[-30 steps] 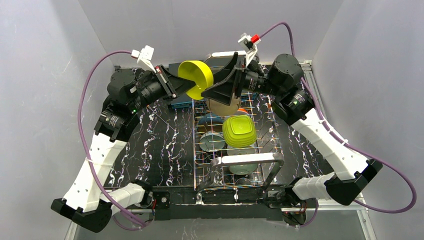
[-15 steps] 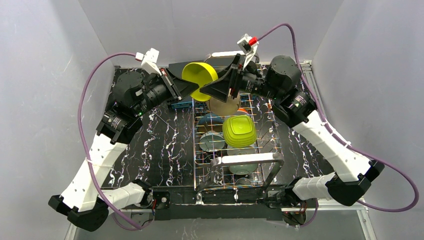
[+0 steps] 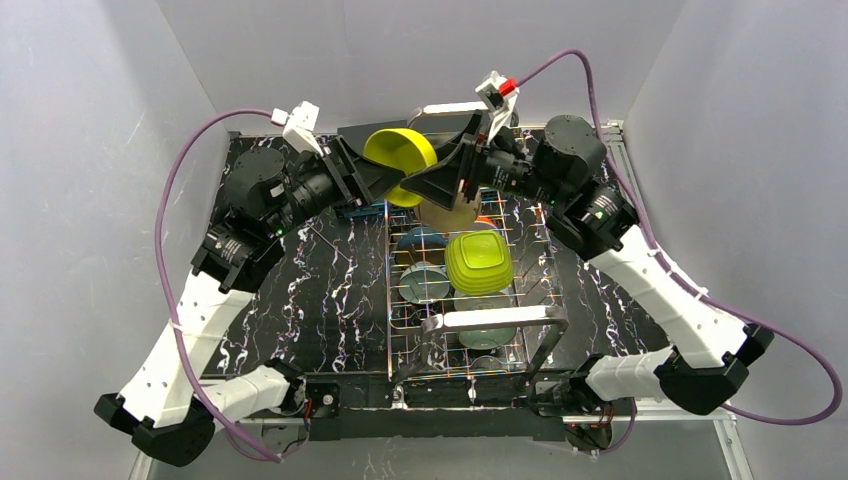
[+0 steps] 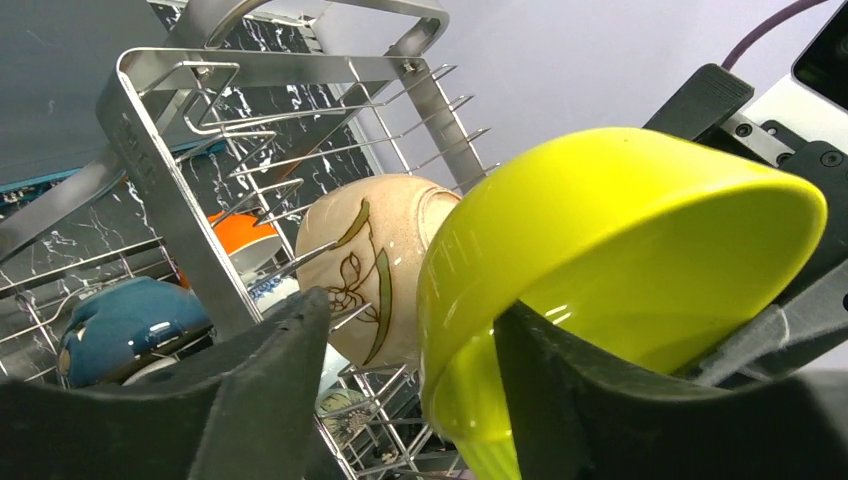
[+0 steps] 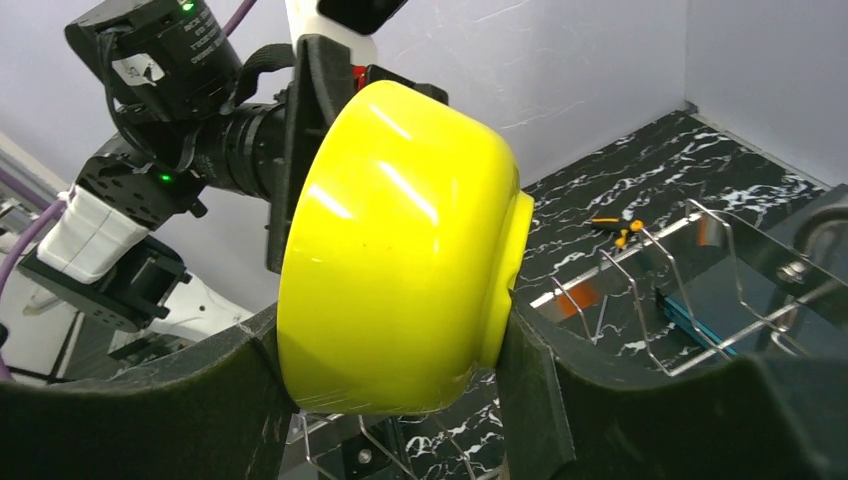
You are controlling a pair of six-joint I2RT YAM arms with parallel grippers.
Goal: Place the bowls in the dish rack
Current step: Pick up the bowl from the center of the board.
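**A:** Location of the lime-yellow round bowl (image 3: 400, 152)?

**B:** In the air over the far end of the dish rack (image 3: 492, 320), between both grippers. It is above the beige bowl (image 3: 447, 213), which stands among the tines.

**A:** Orientation?

**B:** Tipped on its side. The axis from foot to rim runs roughly level, along the line between the two arms. The mouth faces the left arm and the foot faces the right arm.

**A:** State of the right gripper (image 5: 385, 330)?

**B:** Closed on the bowl end to end, one finger on the rim and the other on the foot. The right wrist view shows only the bowl's glossy outside.

**A:** And the left gripper (image 4: 410, 312)?

**B:** Parted, straddling the rim. Only the left wrist view shows this: one finger lies inside the mouth and the other stands clear of the outer wall. The beige bowl's leaf pattern is visible through that gap. A blue bowl (image 4: 130, 320) sits lower in the rack.

**A:** Rest of the rack?

**B:** From above, a lime squarish bowl (image 3: 478, 262) leans mid-rack. The rack rests on the black marbled counter (image 3: 300, 290).
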